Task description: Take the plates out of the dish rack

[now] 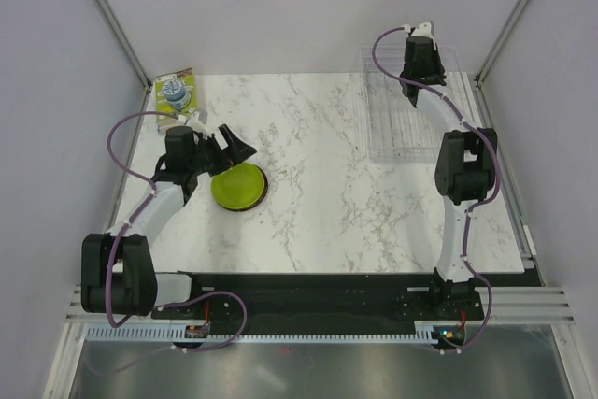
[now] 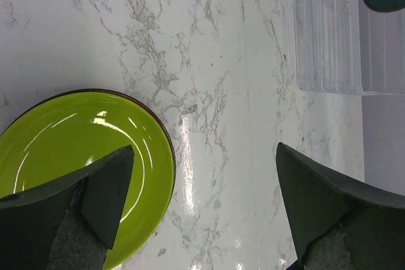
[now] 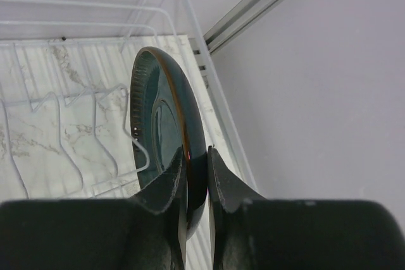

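Gripping the rim of the glossy, dark teal-blue round plate [image 3: 158, 112], the right arm's black two-finger claw [image 3: 195, 156] is closed on it, one finger pressed to each face. The plate stands on edge between the thin white wire slats of the clear rectangular dish rack [image 1: 411, 128], at the far right corner of the white marble-patterned table [image 1: 327, 212]. Standing upright, it offers only its edge, which is probably why the claw comes from above and pinches the rim; a lift along the slats looks like what frees it. No other plate shows in the rack, so this is probably the last one.

Across the table, the left arm's claw [image 2: 204, 150] is spread wide and holds nothing. It hovers over the plain lime green round plate [image 2: 63, 137], which lies flat on the marble, well apart from the rack. A dark rim shows beneath the green plate, suggesting a stack of unloaded dishes. The fingers do not touch it.
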